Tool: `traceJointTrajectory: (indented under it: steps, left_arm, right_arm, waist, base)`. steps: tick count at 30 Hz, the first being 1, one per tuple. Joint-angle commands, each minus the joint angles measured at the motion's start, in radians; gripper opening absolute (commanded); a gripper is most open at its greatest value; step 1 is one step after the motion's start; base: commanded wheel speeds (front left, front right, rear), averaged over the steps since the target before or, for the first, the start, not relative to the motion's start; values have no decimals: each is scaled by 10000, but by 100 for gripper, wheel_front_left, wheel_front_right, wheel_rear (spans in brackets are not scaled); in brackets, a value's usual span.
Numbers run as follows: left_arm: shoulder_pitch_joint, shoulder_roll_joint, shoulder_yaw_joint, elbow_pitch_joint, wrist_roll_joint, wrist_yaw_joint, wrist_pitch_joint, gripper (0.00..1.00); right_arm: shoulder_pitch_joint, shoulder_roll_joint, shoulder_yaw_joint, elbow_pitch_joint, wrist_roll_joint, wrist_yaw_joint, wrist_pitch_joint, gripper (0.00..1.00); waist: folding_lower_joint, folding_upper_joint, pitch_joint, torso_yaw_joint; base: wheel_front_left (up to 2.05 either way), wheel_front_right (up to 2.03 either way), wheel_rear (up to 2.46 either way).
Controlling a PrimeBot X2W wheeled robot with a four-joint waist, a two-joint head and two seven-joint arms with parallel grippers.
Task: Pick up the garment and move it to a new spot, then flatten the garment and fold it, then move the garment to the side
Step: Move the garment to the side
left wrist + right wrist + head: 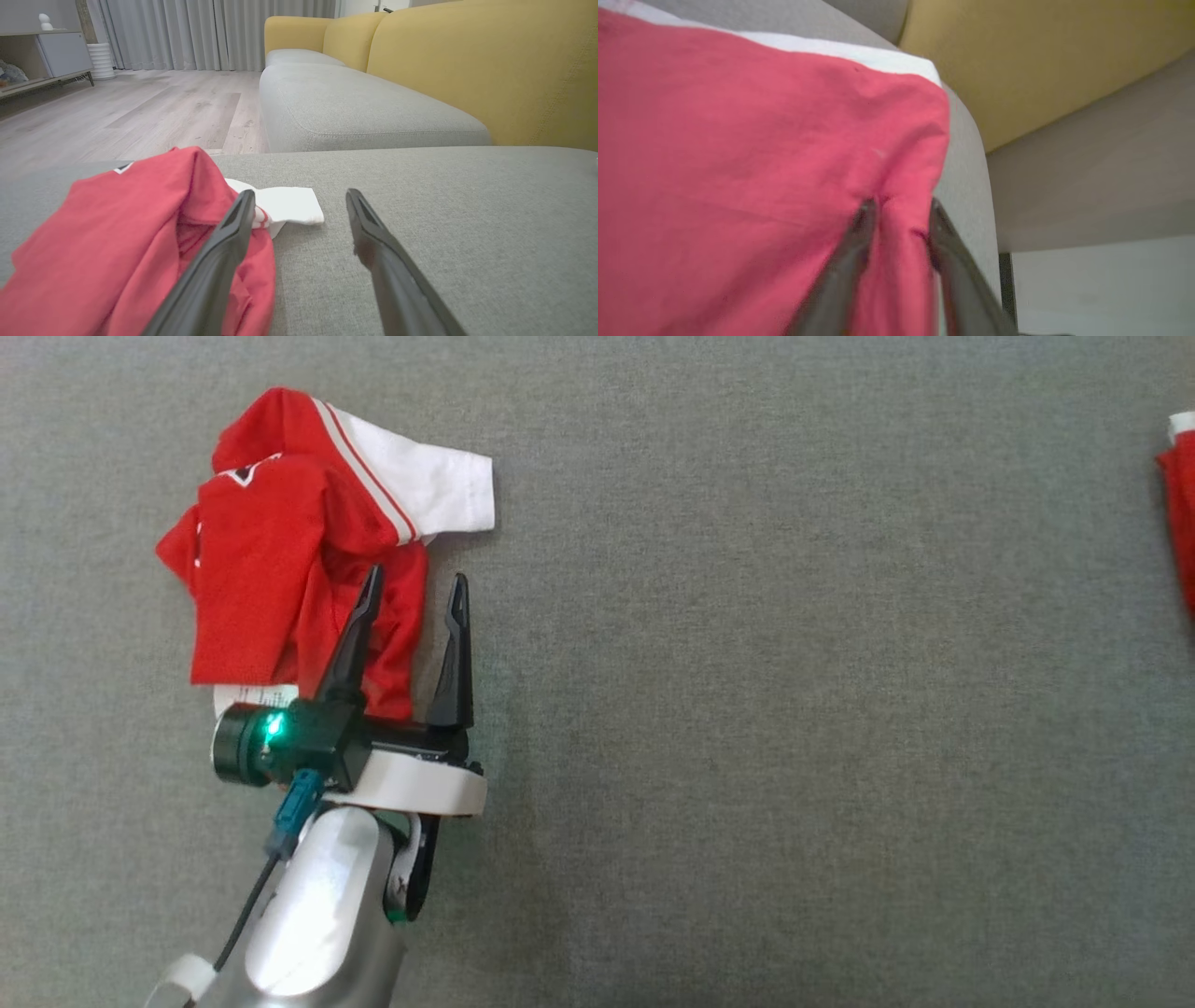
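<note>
A crumpled red garment (pixel 280 541) with a white sleeve (pixel 429 476) lies at the upper left of the grey cushion (pixel 747 709). My left gripper (pixel 416 575) stands open at its right edge, one finger above the red cloth (pixel 117 233) and the other above bare cushion; the left wrist view shows this gripper (pixel 300 193) with nothing between its fingers. At the head view's right edge another red cloth (pixel 1180 513) shows. In the blurred right wrist view my right gripper (pixel 901 203) has its fingers parted, with a fold of red cloth (pixel 761 163) between them.
The left wrist view shows a yellow sofa back (pixel 467 70), a further grey seat cushion (pixel 364 107), wooden floor (pixel 140 107) and a low cabinet (pixel 46 51) by curtains. The red cloth at my right gripper lies close to the cushion's edge (pixel 966 163).
</note>
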Motion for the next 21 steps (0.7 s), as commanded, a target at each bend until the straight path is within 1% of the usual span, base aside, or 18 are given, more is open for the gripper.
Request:
traceJointTrajectory:
  steps: [1,5,10,15,16,18,21]
  left_arm:
    - [-293,83,319,-288,25,-23,-51,100]
    - [-193,83,370,-238,10,-5,-51,100]
    - [264,85,591,-138,67,-27,-51,100]
    - [664,94,980,-203,49,-121,-51,100]
    - [819,93,1036,-231,60,-177,-51,100]
    - [985,91,1088,-271,54,-192,-51,100]
    - [1290,89,1151,-332,27,-194,-51,100]
  right_arm:
    - [96,-238,-14,-54,-117,-7,10,100]
    - [96,178,-592,36,-513,-7,-286,100]
    - [228,1112,-1446,-304,-702,-7,-1039,100]
    - [444,2501,-2207,-1392,-664,-7,-1921,100]
    - [766,3042,-2529,-1956,-644,-7,-2142,100]
    - [1204,3606,-2773,-2620,-617,-7,-2295,100]
    - [1856,4615,-2981,-3761,-510,-7,-2400,100]
  waist:
    - [-2,0,-86,-7]
    - [-2,0,-542,-90]
    - [-2,0,-1631,-325]
    - [-2,0,-2685,-455]
    - [-2,0,-3049,-432]
    - [-2,0,-3375,-399]
    - [-2,0,-3736,-386]
  base:
    - [0,0,0]
    - [0,0,0]
    - [0,0,0]
    - [0,0,0]
    - [0,0,0]
    - [0,0,0]
    - [0,0,0]
